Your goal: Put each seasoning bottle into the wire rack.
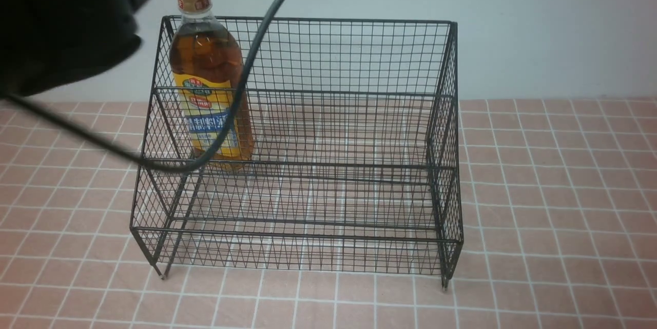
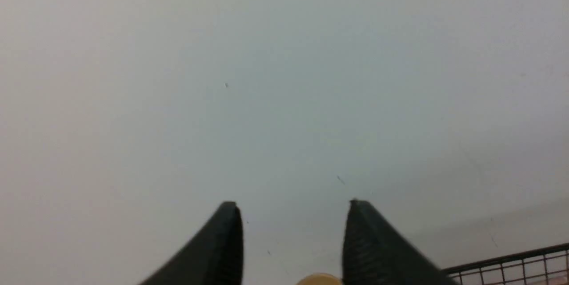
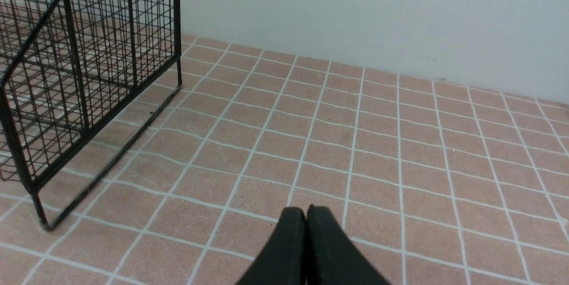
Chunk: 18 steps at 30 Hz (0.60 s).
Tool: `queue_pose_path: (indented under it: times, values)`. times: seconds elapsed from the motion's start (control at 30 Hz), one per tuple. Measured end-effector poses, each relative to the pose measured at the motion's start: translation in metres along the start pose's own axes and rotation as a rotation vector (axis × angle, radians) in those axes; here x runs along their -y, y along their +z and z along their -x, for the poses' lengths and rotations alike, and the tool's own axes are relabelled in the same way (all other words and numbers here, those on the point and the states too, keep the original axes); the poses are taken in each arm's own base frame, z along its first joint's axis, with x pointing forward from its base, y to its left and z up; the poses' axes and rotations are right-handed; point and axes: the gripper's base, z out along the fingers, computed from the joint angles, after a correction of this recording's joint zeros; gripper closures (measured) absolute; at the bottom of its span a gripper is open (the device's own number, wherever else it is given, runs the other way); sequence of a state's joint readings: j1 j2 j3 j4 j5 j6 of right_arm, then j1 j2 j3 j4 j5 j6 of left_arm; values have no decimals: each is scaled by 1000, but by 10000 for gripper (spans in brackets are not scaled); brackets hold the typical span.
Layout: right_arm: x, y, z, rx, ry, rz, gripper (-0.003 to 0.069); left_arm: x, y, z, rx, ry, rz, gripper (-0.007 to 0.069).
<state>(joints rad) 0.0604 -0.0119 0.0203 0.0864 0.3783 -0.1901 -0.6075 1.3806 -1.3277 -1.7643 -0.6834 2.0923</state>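
Note:
The seasoning bottle (image 1: 211, 88) stands upright on the upper tier of the wire rack (image 1: 328, 20), in its left corner. It holds amber liquid and has a gold cap and a yellow-and-blue label. My left arm (image 1: 61, 21) is a dark blur just above and to the left of the cap. In the left wrist view the left gripper (image 2: 292, 204) is open, its fingers wide apart before the pale wall. Only the top of the gold cap (image 2: 319, 279) shows low between them, beside one finger. The right gripper (image 3: 306, 209) is shut and empty over the tiles, to the right of the rack (image 3: 66, 76).
A black cable (image 1: 246, 72) hangs from the left arm and crosses in front of the bottle and the rack's left side. Pink tiles (image 1: 554, 216) with white lines cover the table. A pale wall (image 1: 513, 11) stands close behind the rack.

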Motion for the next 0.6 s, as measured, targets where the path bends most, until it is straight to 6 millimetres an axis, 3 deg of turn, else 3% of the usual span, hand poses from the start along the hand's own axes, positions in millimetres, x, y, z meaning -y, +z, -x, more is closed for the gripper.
queue_pose_path:
  times: [0.1, 0.2, 0.37, 0.6]
  values:
    - [0, 0, 0, 0, 0, 0, 673, -9, -30, 16, 46, 92, 7, 582]
    - [0, 0, 0, 0, 0, 0, 673, -12, -50, 25, 71, 154, 6, 618]
    - [0, 0, 0, 0, 0, 0, 673, -17, -86, 34, 80, 283, 9, 620]
    - [0, 0, 0, 0, 0, 0, 673, -15, -106, 28, -30, 358, 69, 617]
